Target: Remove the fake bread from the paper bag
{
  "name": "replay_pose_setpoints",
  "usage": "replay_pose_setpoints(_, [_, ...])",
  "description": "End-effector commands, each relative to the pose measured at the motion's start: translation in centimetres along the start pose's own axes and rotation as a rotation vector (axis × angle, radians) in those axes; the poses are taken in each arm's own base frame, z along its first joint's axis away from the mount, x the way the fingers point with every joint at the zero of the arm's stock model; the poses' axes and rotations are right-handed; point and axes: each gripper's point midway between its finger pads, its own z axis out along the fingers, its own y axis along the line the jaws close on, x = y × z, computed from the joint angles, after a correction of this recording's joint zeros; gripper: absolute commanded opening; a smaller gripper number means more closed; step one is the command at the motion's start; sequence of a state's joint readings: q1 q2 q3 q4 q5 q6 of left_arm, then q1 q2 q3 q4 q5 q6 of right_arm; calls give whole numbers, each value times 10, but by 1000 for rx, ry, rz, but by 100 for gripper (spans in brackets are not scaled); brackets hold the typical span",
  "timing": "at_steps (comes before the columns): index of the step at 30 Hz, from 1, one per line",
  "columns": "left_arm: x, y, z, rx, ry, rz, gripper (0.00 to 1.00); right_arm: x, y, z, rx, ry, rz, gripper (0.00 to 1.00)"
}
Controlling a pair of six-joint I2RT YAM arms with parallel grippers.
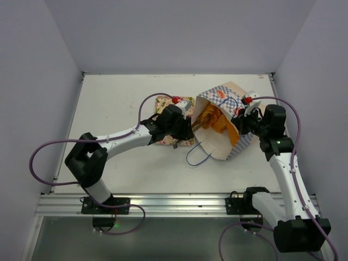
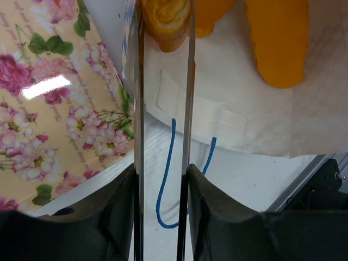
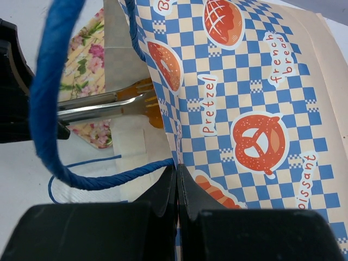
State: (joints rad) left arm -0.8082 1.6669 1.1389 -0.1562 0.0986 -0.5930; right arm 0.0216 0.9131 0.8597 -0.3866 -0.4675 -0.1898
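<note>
The paper bag lies on its side with its mouth open to the left. Several glossy orange pieces of fake bread show inside it. My left gripper reaches into the mouth with long metal tongs toward a ridged croissant. Another orange piece lies beside it on the bag's inner wall. My right gripper is shut on the bag's checkered rim, holding the mouth up. In the right wrist view, the left gripper's metal tongs cross to the bread.
The pink-flowered tray lies just left of the bag, under my left wrist, and shows in the left wrist view. One blue cord handle lies on the table in front of the bag; another loops before the right wrist camera.
</note>
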Motion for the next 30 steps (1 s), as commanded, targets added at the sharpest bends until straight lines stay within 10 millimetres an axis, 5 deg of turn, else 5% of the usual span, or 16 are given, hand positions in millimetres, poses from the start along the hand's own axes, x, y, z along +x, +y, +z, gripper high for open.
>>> replay_pose_setpoints(1, [-31,-21,-1,62,-79,-7,40,-14,6,-3,-24,-61,-11,0])
replay_pose_setpoints(9, [-37,-27,-15,93,-94,11,0,-16,-3,-4,28,-65,-13,0])
replay_pose_setpoints(20, [-21,-37,-77,163,-86,46,0,-21,-32,-4,188,-76,11,0])
replay_pose_setpoints(30, [8,-32,-101,192,-46,34,0,-22,-42,-6,243,-76,17,0])
